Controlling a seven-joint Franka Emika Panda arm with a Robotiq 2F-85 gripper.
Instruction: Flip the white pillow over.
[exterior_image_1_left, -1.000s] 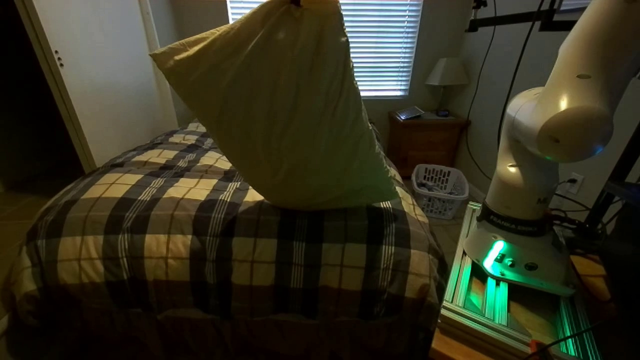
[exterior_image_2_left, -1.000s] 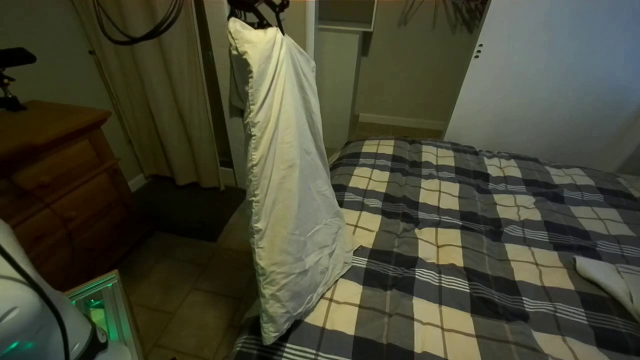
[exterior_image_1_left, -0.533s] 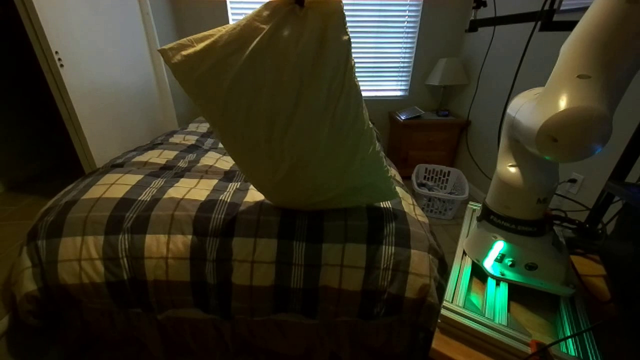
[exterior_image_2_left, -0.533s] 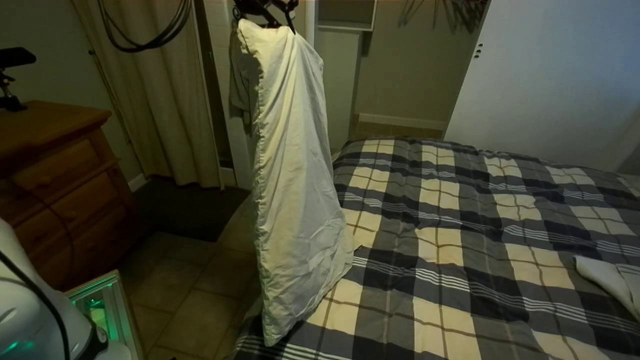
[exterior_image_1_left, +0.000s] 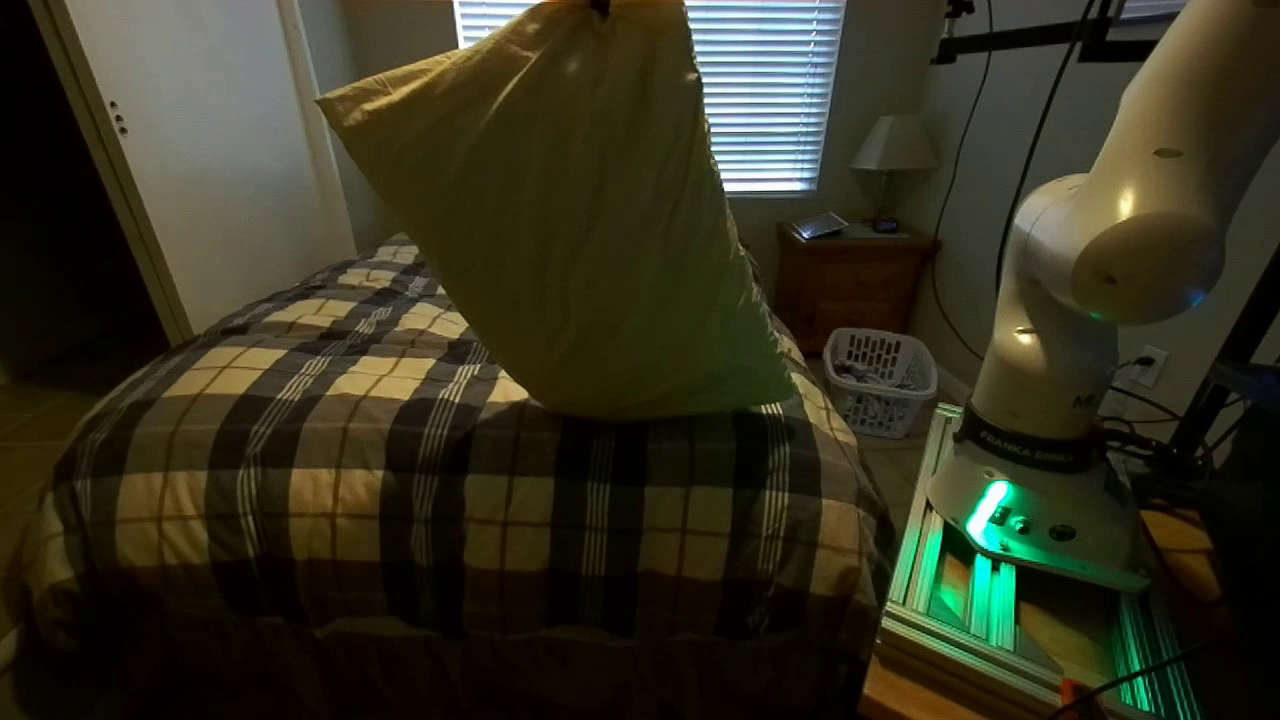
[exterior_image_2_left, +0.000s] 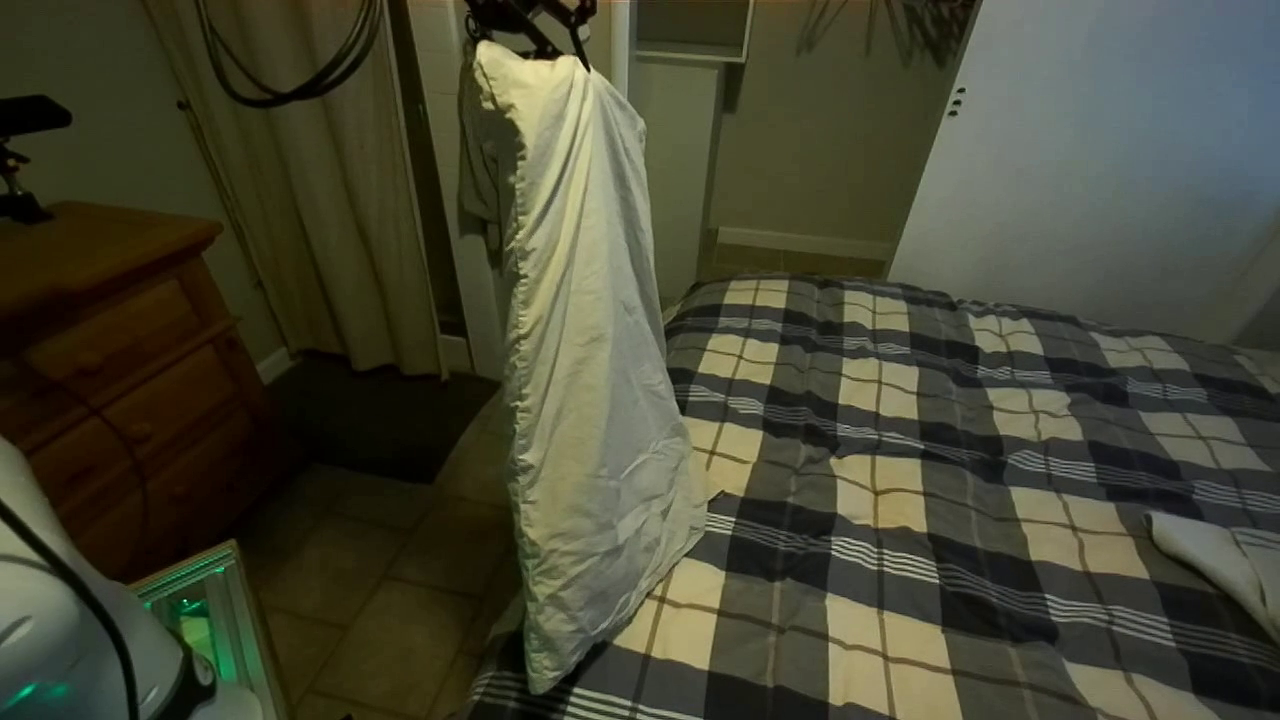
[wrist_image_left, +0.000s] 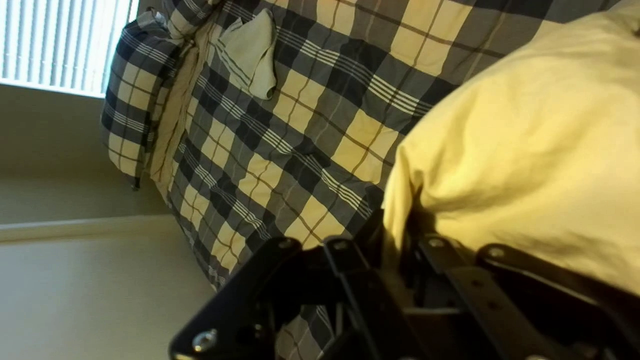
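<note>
The white pillow (exterior_image_1_left: 575, 225) stands on end, its lower edge resting on the bedspread (exterior_image_2_left: 930, 450) and its upper edge held high. It hangs askew: in an exterior view, one upper corner juts left, and a lower corner sits near the bedspread's right side. The claw (wrist_image_left: 397, 227) pinches a fold of the upper edge; in the wrist view the fabric is wedged between its jaws and the pillow's bulk hangs to the right.

You are, I judge, midway through the turn: the pillow is upright but not yet laid over. Use the resting lower edge as a hinge and bring the pinched edge over and down in one slow arc; hoisting higher could let the pillow twist or drop back the wrong way. Nothing here tells which face belongs on top, so be sure of that before you pick a direction. The far side offers the broader landing; toward the near end a soft pillow may slide off. Let most of it settle before you release.

Farther out, a pale cloth (wrist_image_left: 252, 57) lies near a plaid pillow (wrist_image_left: 135, 100) in the wrist view; avoid dragging it. Leave the arm (exterior_image_1_left: 1140, 240) room to follow.
</note>
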